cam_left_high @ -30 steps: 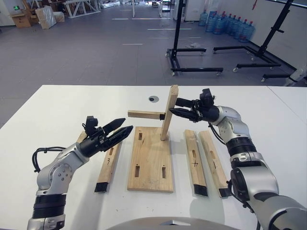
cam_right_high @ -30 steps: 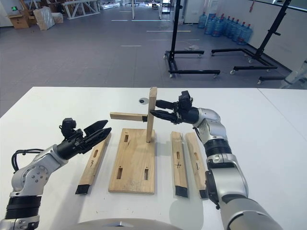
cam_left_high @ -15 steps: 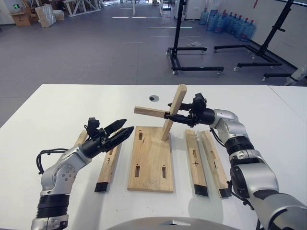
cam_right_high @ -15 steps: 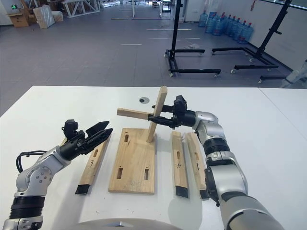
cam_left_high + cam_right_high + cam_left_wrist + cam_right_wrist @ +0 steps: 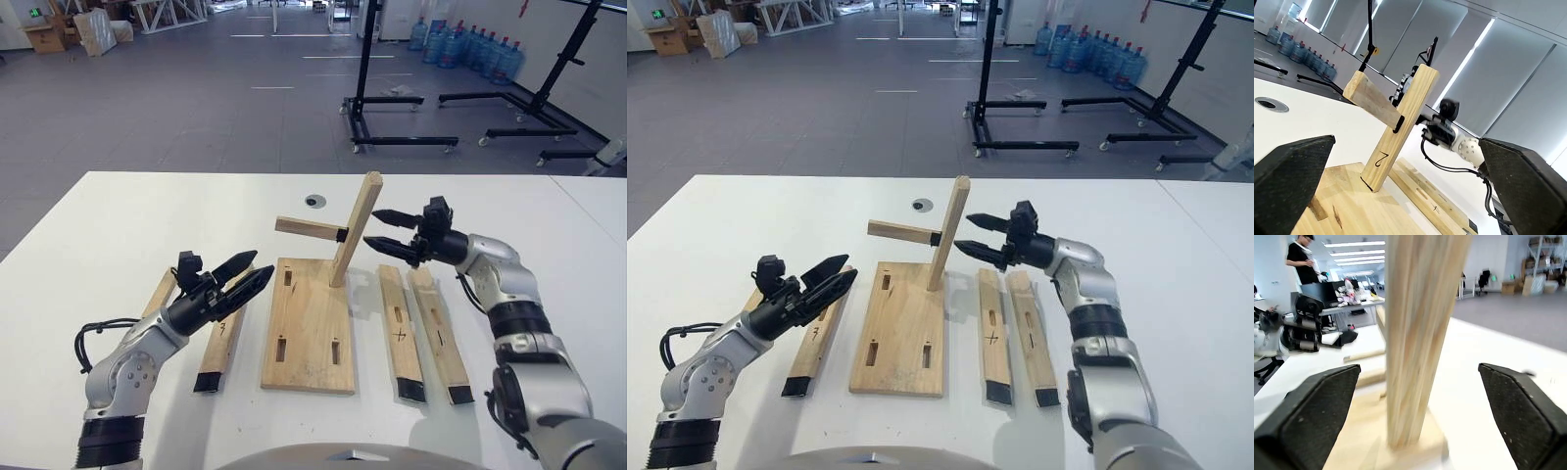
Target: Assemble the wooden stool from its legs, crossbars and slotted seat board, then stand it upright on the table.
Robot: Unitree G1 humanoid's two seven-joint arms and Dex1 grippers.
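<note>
The slotted seat board lies flat on the white table. One leg stands in its far right slot, leaning right, with a crossbar sticking out to the left. My right gripper is open just right of the leg, not touching it; the leg stands just beyond its fingertips. My left gripper is open above a loose leg left of the board, facing the standing leg. Two more loose legs lie right of the board.
Another wooden piece lies at the far left beside my left arm. A round hole sits in the table behind the board. Bare table spreads on both sides and toward the far edge.
The right gripper let go of the leg and drew back to the right with its fingers open. The leg tipped from near upright to a rightward lean. The left arm sank slightly.
</note>
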